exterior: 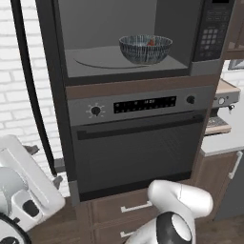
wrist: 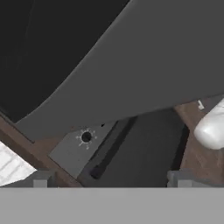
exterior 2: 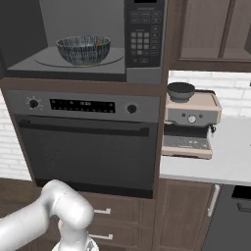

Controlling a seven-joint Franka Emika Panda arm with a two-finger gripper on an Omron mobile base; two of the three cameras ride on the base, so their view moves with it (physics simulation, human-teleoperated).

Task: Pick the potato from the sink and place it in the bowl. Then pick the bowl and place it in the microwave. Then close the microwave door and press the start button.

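At about nine o'clock in the left base view the microwave door (exterior: 28, 90) shows edge-on as a dark strip swung out toward the camera, so the cavity of the microwave (exterior: 95, 71) stands open, which is how the load could go in. Moving rightward, the bowl (exterior: 145, 48) sits on the glass turntable near the cavity's middle, at roughly one o'clock in that view, and the potato (exterior: 151, 42) peeks over its far rim as a small reddish spot, lying inside the bowl. In the right base view the same bowl (exterior 2: 83, 49) stands at eleven o'clock, with the keypad (exterior 2: 143, 37) at twelve, just right of the cavity. Below lies the oven (exterior 2: 83, 142), and at three o'clock a coffee machine (exterior 2: 191, 125) rests on the counter (exterior 2: 230, 162). In the hand view the gripper (wrist: 111, 179) has its jaws spread wide apart and holds nothing; a broad grey panel, probably the door's outer face, fills the upper part. Judging from this, carrying is done and closing the door is the step in hand.
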